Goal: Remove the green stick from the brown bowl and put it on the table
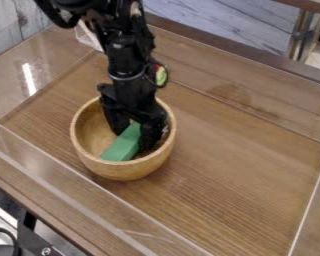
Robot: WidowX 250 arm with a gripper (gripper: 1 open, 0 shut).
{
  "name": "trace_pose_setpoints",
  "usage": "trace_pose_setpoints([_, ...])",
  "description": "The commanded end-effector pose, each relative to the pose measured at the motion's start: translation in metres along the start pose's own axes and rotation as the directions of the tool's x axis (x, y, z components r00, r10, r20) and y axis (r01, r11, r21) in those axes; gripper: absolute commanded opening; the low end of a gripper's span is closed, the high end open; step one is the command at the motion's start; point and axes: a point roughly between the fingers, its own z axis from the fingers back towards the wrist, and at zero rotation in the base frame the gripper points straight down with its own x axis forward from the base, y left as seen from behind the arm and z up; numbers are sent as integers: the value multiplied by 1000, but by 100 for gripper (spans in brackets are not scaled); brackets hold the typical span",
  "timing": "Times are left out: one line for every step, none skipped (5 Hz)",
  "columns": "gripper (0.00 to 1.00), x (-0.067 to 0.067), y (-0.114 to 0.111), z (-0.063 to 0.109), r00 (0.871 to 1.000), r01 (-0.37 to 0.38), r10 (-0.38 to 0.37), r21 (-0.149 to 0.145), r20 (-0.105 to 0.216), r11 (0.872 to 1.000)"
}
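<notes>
Red round toy [159,74] with green tip sits on wood surface toward back, partly hidden. Clear acrylic walls [69,175] edge surface. Grey plank floor [230,22] beyond. Dark cables [5,243] at bottom left corner.

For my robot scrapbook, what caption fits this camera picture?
Open black gripper reaches into the brown wooden bowl around the green stick leaning inside it.
</notes>
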Motion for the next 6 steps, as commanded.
trace_pose_setpoints([0, 1, -11, 0, 997, 71, -71, 11, 4, 997])
trace_pose_setpoints([0, -3, -1, 7, 999, 38, -38, 12, -10, 999])
trace_pose_setpoints([0, -8, 10, 15, 1000, 2, -1, 12, -26, 1000])
trace_pose_setpoints([0, -10, 8, 7, 999, -33, 34, 14, -38, 999])
trace_pose_setpoints([0, -12, 6, -1, 997, -63, 64, 17, -49, 998])
trace_pose_setpoints([0, -16, 3, 0, 998, -18, 19, 15, -64, 1000])
